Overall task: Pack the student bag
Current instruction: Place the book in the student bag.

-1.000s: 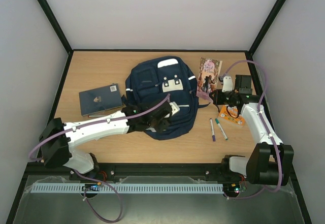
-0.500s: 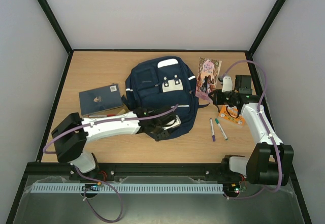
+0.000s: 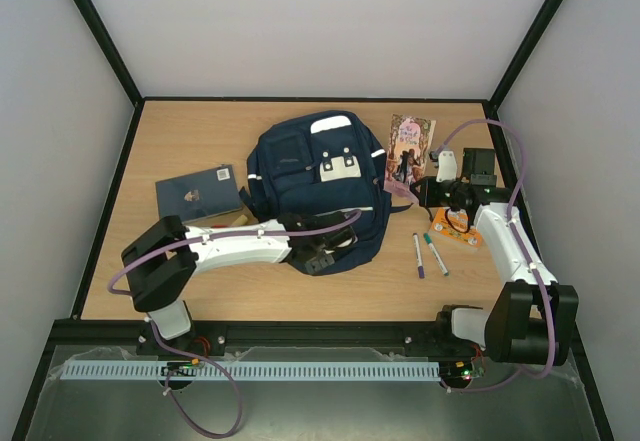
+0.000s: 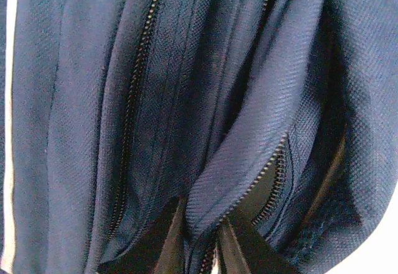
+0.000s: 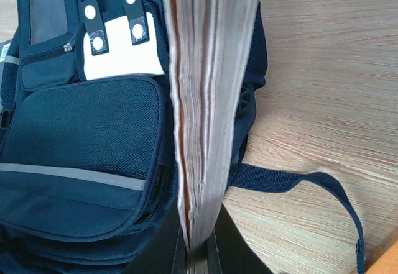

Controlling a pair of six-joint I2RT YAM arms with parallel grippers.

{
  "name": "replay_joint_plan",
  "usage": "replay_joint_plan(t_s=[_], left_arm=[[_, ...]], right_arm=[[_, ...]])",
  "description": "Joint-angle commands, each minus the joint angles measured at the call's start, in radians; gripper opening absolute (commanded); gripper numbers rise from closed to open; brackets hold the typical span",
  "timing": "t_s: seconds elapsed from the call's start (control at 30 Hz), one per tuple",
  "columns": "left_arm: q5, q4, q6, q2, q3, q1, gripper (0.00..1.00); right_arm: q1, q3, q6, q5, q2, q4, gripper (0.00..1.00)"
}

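Navy student bag [image 4: 93, 100] fold pinched by left tool [image 4: 200, 223]

Navy student bag [image 3: 300, 173] (flat, front up)

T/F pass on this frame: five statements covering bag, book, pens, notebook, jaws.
1. The right gripper clamps a colourful-covered paperback book edge-on. True.
2. The navy-blue fabric backpack stands upright. False: it lies flat on the wooden table.
3. The left gripper has a fold of backpack fabric between its jaws. True.
4. The two marker pens are inside the backpack. False: they lie on the table, right of it.
5. The dark-blue rectangular notebook lies on the backpack. False: it lies on the table, left of it.
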Motion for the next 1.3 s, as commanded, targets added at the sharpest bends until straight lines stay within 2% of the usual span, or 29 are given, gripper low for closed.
replay_joint_plan(t_s=[0.0,0.1,0.27,0.5,0.57,0.8,0.9,1.07,1.27], left_arm=[[-0.08,0.004,-0.017,0.014,0.046,-0.005,0.12],[-0.175,-0.008,-0.029,-0.012,0.074,-0.005,0.03],[-0.294,0.016,-0.049,-0.094,0.107,-0.005,0.02],[-0.413,0.128,-0.067,-0.197,0.115,0.019,0.02],[-0.396,0.16,-0.07,-0.206,0.129,0.051,0.03],[-0.165,0.275,-0.051,-0.181,0.205,0.213,0.03],[-0.12,0.277,-0.05,-0.141,0.256,0.249,0.02],[-0.074,0.234,-0.104,-0.114,0.294,0.286,0.02],[0.083,0.293,-0.164,-0.166,0.264,0.343,0.02]], right_arm=[[-0.004,-0.004,-0.008,-0.027,-0.005,0.0,0.01],[-0.004,0.033,-0.011,-0.04,-0.004,-0.042,0.01],[-0.004,0.199,-0.041,-0.05,-0.02,-0.184,0.01],[-0.004,0.444,-0.041,-0.103,-0.046,-0.415,0.01],[-0.004,0.47,-0.034,-0.139,-0.059,-0.45,0.01],[-0.004,0.393,-0.134,-0.336,-0.153,-0.51,0.01],[-0.004,0.37,-0.248,-0.415,-0.179,-0.582,0.01],[-0.002,0.375,-0.508,-0.609,-0.196,-0.802,0.01],[0.011,0.336,-0.635,-0.652,-0.175,-0.883,0.01]])
